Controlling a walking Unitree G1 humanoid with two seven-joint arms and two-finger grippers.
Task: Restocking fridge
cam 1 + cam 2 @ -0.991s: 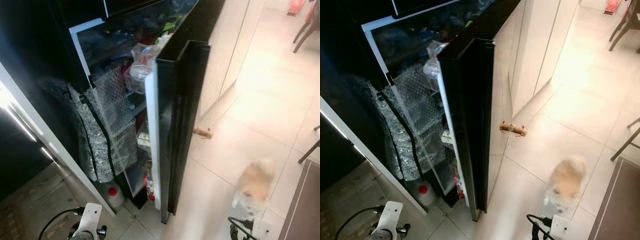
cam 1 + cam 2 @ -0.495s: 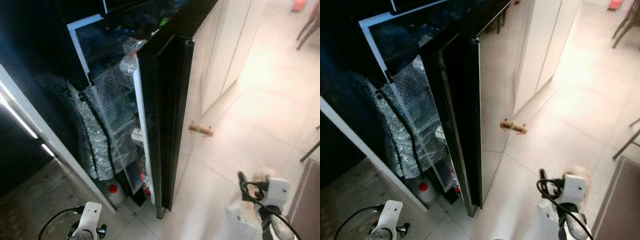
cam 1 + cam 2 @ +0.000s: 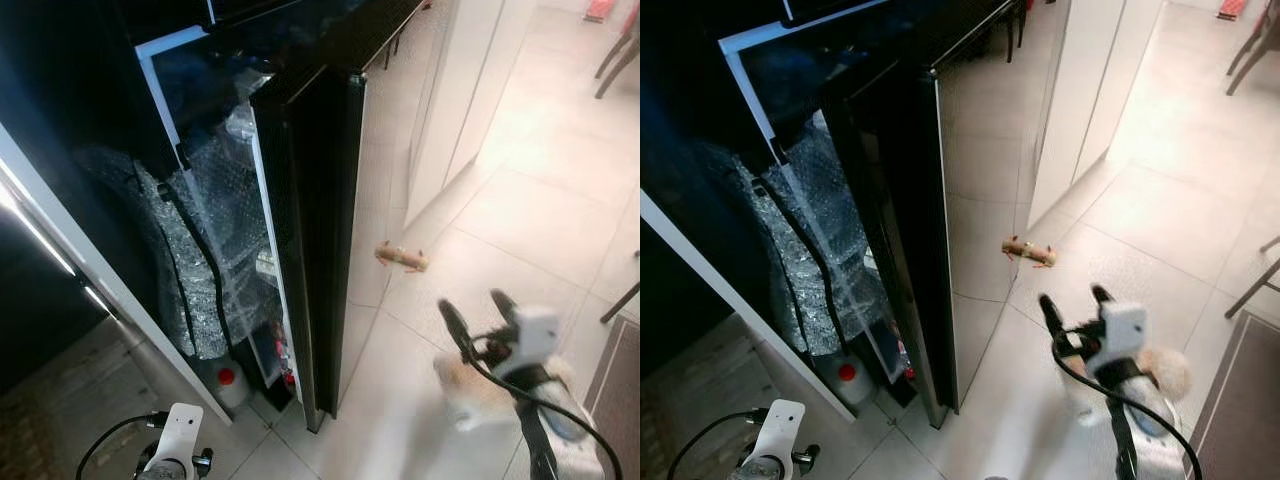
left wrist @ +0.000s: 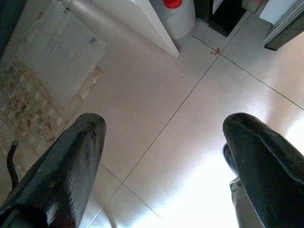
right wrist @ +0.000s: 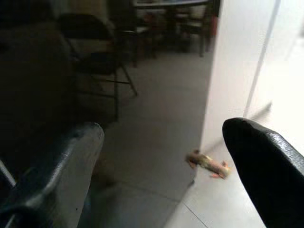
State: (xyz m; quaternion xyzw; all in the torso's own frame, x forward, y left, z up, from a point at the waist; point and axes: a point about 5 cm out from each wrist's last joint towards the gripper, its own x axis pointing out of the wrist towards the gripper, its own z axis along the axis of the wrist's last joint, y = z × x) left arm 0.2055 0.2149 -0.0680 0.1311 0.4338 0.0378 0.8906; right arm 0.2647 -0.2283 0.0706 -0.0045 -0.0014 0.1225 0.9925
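The fridge (image 3: pixel 170 60) stands at the left with its glossy black door (image 3: pixel 980 180) partly open, edge toward me. Bubble-wrapped packs (image 3: pixel 225 230) and small items fill the shelves inside. My right gripper (image 3: pixel 475 312) is raised and open, low in front of the door's outer face and apart from it. In the right wrist view the open right gripper (image 5: pixel 164 156) looks at the door's reflective face. My left gripper (image 4: pixel 164 142) hangs open over the floor tiles near the fridge's foot.
A white jug with a red cap (image 3: pixel 228 385) stands on the floor beside the fridge. A brown toy (image 3: pixel 402 258) lies on the tiles by the white cabinets (image 3: pixel 470 90). A small cream dog (image 3: pixel 1165 375) sits behind my right arm. Chair legs (image 3: pixel 615 60) show at the far right.
The fridge door has swung further toward shut. My right arm has risen into view and moved toward the door. The dog now sits behind that arm.
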